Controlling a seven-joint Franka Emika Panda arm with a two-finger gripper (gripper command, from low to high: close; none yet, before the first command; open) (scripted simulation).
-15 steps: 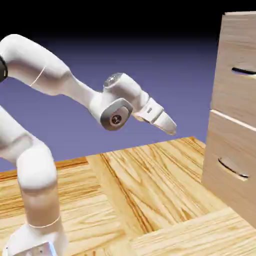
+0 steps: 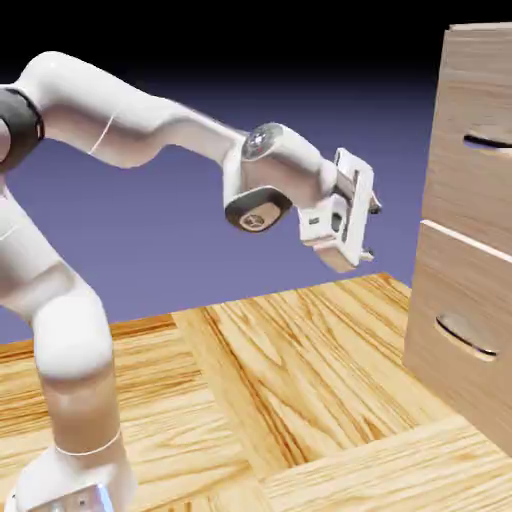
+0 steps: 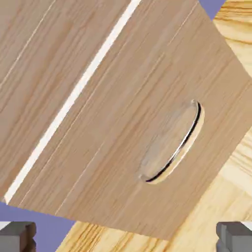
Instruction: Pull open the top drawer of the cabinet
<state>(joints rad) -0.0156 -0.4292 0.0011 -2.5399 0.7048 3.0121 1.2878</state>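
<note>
Exterior view, top drawer: pale wood-grain upper front (image 2: 478, 190) of the tall, boxy light-brown cabinet (image 2: 427, 300), at the view's right; looks shut, flush above the white seam (image 2: 465, 240).
Top handle: thin, dark, curved (image 2: 488, 142); long axis roughly level.
Gripper position: white two-finger gripper (image 2: 372, 230) to the exterior view's left of the cabinet, apart from it, below the top handle's level, near seam height.
Finger line: one tip above the other, somewhat aslant.
Contact: none seen.
Hand view, gripper opening: grey tips wide apart at the bottom corners; released, nothing between them.
Lower front: wood-grain panel (image 3: 123, 118) fills the middle; its curved metallic handle (image 3: 187, 140) runs diagonally.
Top drawer in hand view: only a part (image 3: 44, 54), beyond the seam at upper left; top handle out of frame.
Beyond the cabinet: plank-patterned wooden floor (image 3: 234, 187).
Next move (judged): raise the gripper to the top handle, roll it so the tips straddle the bar, then advance.
Risk (judged): going straight ahead leads towards the lower front.
</note>
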